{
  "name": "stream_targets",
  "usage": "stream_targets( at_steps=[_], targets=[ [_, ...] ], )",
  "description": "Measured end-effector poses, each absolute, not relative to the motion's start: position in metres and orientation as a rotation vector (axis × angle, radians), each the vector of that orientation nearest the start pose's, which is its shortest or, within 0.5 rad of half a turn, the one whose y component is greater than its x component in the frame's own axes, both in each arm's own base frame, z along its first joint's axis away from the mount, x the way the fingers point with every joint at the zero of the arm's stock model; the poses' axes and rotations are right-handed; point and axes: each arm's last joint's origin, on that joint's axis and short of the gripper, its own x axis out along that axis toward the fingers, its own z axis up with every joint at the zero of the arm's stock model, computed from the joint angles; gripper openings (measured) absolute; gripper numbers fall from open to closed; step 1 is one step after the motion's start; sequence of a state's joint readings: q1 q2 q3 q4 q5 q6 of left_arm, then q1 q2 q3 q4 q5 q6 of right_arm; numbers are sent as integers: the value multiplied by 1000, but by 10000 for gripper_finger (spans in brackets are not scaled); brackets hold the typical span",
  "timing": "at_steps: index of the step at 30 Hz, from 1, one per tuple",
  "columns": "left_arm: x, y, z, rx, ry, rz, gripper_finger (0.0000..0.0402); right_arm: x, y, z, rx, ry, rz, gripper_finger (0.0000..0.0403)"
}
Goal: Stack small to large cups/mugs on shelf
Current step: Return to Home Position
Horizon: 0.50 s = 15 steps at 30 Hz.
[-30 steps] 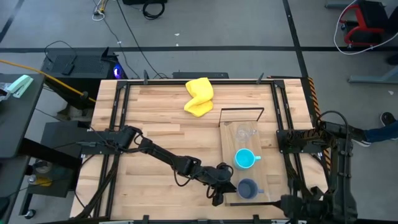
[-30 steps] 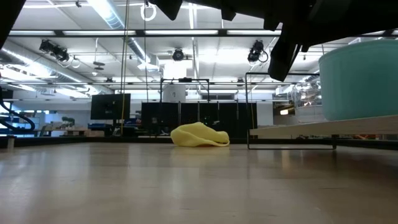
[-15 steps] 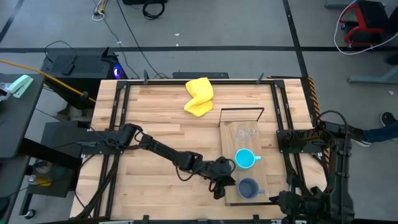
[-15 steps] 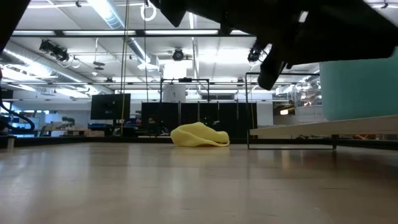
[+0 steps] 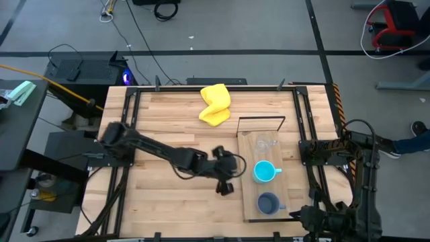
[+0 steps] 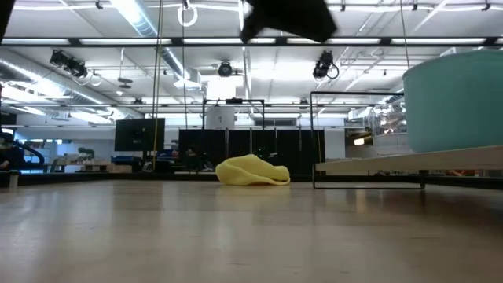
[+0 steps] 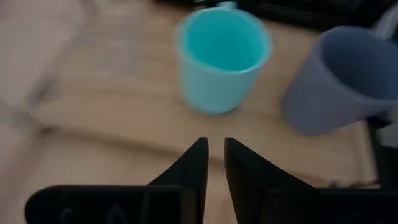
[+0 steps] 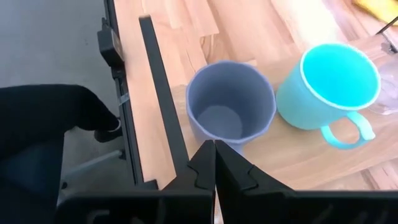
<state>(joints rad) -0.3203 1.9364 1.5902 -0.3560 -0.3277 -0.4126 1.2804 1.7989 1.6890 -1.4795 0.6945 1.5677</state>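
Beside the front-to-back shelf (image 5: pixel 247 196), the left gripper (image 7: pixel 212 143) hangs slightly open, empty; right gripper (image 8: pixel 213 146) closed at near-right corner.

Left tool (image 5: pixel 225 186) has drawn back — clear of the shelf (image 5: pixel 249 203).

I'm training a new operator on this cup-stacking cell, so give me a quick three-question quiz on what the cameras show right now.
1. True or false: the yellow cloth lies on the shelf.
2. Which cup stands nearest the shelf's black-framed end? A) clear glass B) cyan mug C) grey-blue mug
3. Fill in: the left gripper, over the tabletop beside the shelf, and the right gripper, parked at the table's edge, each hold ____.
Key: 1 false, the cloth lies on the tabletop beyond the shelf. 2 A. 3 nothing.
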Motion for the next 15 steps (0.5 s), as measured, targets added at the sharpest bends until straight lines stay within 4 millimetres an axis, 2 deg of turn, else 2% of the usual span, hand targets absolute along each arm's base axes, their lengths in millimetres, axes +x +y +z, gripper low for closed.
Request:
stream_targets(
  at_steps=[8,11,15],
  targets=[
    [358,-130,325,-116,646,261,52,113,311,305,100,854,-244,9],
    [342,-135,341,-115,617,239,51,113,314,305,127,857,-226,9],
    [329,-146,353,-133,587,191,54,113,315,305,134,865,-219,9]
  ],
)
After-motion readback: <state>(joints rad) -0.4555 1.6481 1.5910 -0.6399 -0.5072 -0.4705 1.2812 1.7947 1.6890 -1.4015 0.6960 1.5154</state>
